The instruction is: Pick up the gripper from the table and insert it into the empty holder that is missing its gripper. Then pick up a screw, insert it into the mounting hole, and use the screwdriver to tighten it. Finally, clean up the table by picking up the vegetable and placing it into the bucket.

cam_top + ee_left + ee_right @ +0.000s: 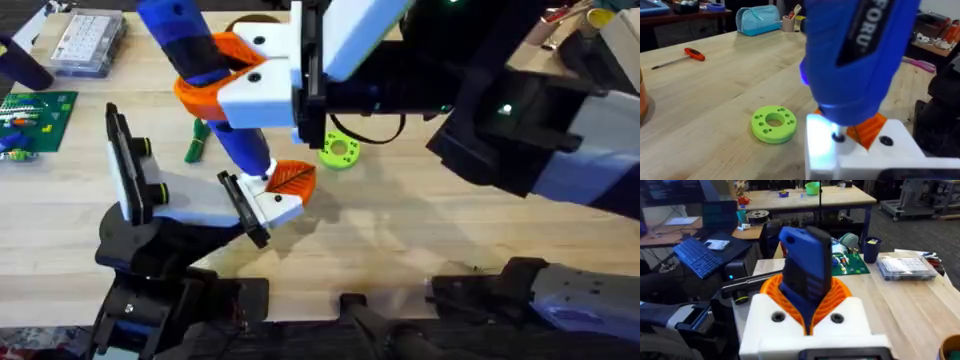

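Looks like an electronics lab or maker workshop. Light wooden surface (pixel 420 240) carrying a green circuit board (pixel 35 120) at nine o'clock and a clear parts box (pixel 88 42) at ten o'clock in the overhead view, plus a small red-handled tool (pixel 692 54). Beyond, seen from the right wrist: more workbenches (pixel 810 199) strewn with odds and ends, a blue keyboard (pixel 697 257), a filament spool (pixel 758 216).

Lime-green ring (pixel 339 151) on wood; circuit board (pixel 35 120), clear parts box (pixel 87 43) far left.
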Tool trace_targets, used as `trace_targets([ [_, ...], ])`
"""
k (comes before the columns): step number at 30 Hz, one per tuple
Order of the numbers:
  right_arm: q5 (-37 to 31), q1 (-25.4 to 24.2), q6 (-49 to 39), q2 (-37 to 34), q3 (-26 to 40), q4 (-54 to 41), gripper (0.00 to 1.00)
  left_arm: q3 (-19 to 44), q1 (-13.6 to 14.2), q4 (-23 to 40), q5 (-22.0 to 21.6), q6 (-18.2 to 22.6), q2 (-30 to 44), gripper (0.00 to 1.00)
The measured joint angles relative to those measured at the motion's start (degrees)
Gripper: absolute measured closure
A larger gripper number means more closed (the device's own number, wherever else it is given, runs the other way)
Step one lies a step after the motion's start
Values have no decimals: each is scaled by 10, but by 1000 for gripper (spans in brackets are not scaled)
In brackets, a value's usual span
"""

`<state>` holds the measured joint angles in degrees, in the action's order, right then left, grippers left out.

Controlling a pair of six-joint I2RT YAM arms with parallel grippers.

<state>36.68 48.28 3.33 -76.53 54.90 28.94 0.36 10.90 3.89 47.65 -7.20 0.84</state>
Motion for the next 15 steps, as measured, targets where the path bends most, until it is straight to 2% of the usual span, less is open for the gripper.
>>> trace_targets([
  [7, -16, 5, 0, -1, 15, -20, 975, 0, 0, 0, 0, 0, 0, 985],
  [8, -25, 5, -21, -3, 74, -82, 975, 0, 0, 0, 1, 1, 0, 985],
  [15, -40, 5, -72, -2, 173, -145, 975, 0, 0, 0, 2, 1, 0, 985],
])
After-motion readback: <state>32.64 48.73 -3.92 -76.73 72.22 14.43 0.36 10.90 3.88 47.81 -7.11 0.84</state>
